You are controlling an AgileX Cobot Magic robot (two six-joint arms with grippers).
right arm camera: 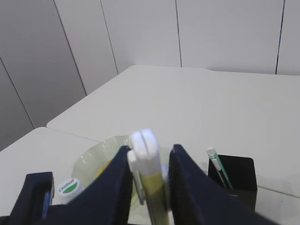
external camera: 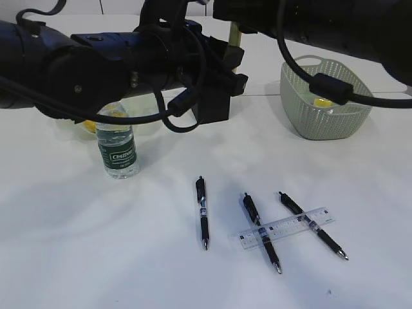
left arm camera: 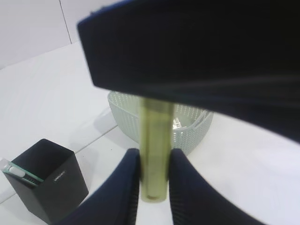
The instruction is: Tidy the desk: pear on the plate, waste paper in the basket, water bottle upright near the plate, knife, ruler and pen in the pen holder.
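You see a plain white surface [external camera: 96, 257] beneath grey wall panels; the left [left arm camera: 153, 180] pincer clamps one yellow-green knife handle [left arm camera: 154, 150] at twelve o'clock.

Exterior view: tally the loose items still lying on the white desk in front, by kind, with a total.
Black pens: 3 — left, middle, right
Clear ruler: 1, lying across the middle and right pens
Total: 4

Standing upright, not counted: water bottle.
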